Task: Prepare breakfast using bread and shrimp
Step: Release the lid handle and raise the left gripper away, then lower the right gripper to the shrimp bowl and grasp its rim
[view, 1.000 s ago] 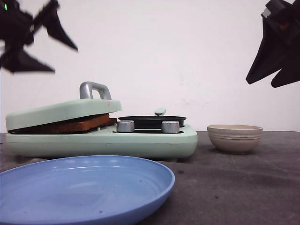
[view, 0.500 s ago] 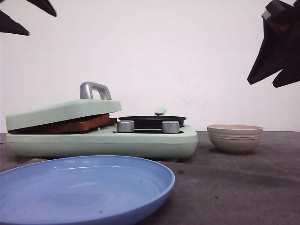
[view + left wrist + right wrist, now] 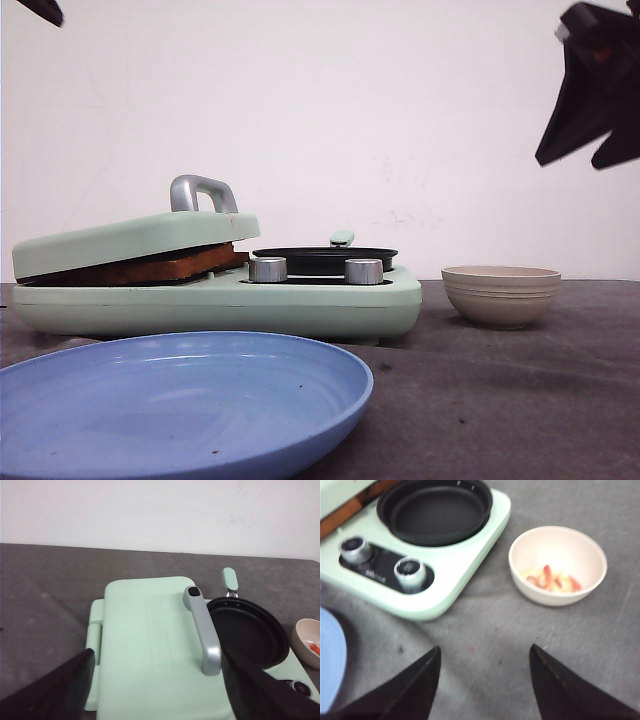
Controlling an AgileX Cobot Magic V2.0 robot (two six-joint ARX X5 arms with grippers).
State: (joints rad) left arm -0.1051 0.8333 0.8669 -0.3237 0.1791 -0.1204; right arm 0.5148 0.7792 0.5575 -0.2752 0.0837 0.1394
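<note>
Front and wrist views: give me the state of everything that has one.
press lid: down on the bread, ajar
bread: sandwiched, browned edge showing
black pan: empty
bowl: holds shrimp
blue plate: empty
left gripper: open, empty
right gripper: open, empty

A mint-green breakfast cooker (image 3: 300,300) sits on the dark grey tabletop (image 3: 500,400), its lid (image 3: 130,240) resting down at a slight tilt, with a silver handle (image 3: 200,190) on top. Beside the lid, a black round pan (image 3: 325,258) sits in the cooker, with two silver knobs (image 3: 267,269) in front of it. A blue plate (image 3: 180,400) lies nearest the front camera. A white wall (image 3: 400,120) stands behind.
</note>
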